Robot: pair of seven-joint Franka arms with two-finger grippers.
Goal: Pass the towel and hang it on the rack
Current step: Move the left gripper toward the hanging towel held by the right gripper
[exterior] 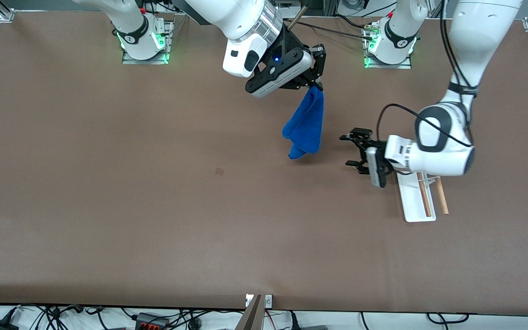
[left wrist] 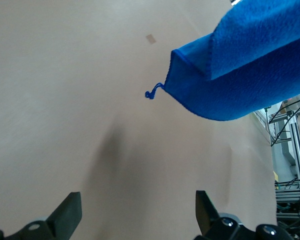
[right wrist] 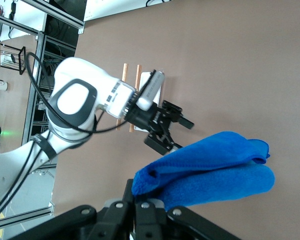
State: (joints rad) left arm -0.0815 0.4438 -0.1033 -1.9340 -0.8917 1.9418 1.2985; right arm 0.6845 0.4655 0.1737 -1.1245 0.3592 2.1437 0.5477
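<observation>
The blue towel [exterior: 306,123] hangs folded in the air over the middle of the table, pinched at its top corner by my right gripper [exterior: 317,85], which is shut on it. It shows in the right wrist view [right wrist: 210,172] and in the left wrist view [left wrist: 245,65], where its loop tag [left wrist: 151,93] dangles. My left gripper [exterior: 354,153] is open and empty, pointing at the towel from the side of the left arm's end, a short gap away. The rack [exterior: 422,197], white tray with two wooden rods, stands on the table partly under the left arm's wrist.
A small dark mark [exterior: 219,171] lies on the brown table toward the right arm's end. Both arm bases [exterior: 145,39] stand along the table's edge farthest from the front camera. Cables lie off the table's near edge.
</observation>
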